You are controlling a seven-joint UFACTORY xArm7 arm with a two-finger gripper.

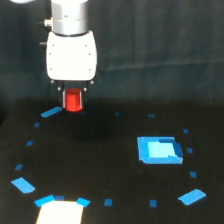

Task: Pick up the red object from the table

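The red object is a small red-orange block held between the short dark fingers under my gripper's white body. My gripper is shut on it in the upper left of the exterior view. The block hangs above the black table, with a faint dark shadow on the surface below it. The fingers show only as thin dark strips on either side of the block.
A flat blue rectangle lies toward the exterior view's right. Small blue tape marks ring the table, one just left of the gripper. A pale patch sits at the bottom edge. A dark curtain forms the backdrop.
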